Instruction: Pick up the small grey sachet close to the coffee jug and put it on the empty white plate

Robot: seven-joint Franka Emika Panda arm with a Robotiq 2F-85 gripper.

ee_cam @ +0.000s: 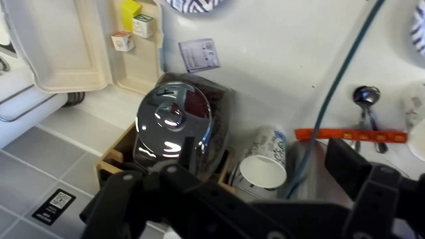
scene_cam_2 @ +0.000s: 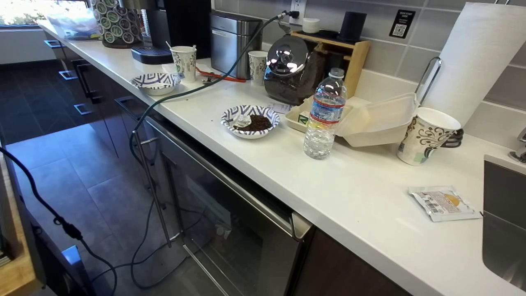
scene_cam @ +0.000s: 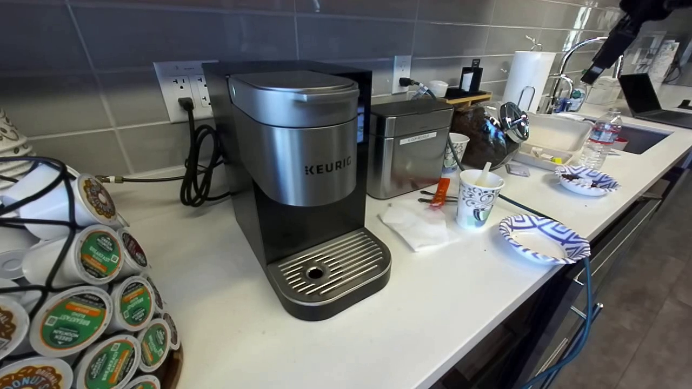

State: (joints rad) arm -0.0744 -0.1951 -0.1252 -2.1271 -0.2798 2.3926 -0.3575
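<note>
The small grey sachet (ee_cam: 199, 55) lies flat on the counter beside the coffee jug (ee_cam: 173, 114) in the wrist view. It also shows in both exterior views (scene_cam: 517, 169) (scene_cam_2: 279, 107). The empty white plate (scene_cam: 540, 243) with a blue patterned rim stands near the counter's front edge; it also shows in an exterior view (scene_cam_2: 155, 80) and is cut off at the right edge of the wrist view (ee_cam: 420, 31). My gripper (ee_cam: 267, 161) is open and empty, its fingers wide apart above the jug and a paper cup. It shows high at the upper right in an exterior view (scene_cam: 592, 74).
A patterned plate (scene_cam_2: 250, 123) holds coffee grounds near the sachet. A water bottle (scene_cam_2: 326, 115) and an open takeout box (scene_cam_2: 372, 123) stand nearby. A blue-green cable (ee_cam: 335, 86) crosses the counter. Paper cups (scene_cam: 480, 200) (ee_cam: 267, 159) and a coffee machine (scene_cam: 303, 162) stand further along.
</note>
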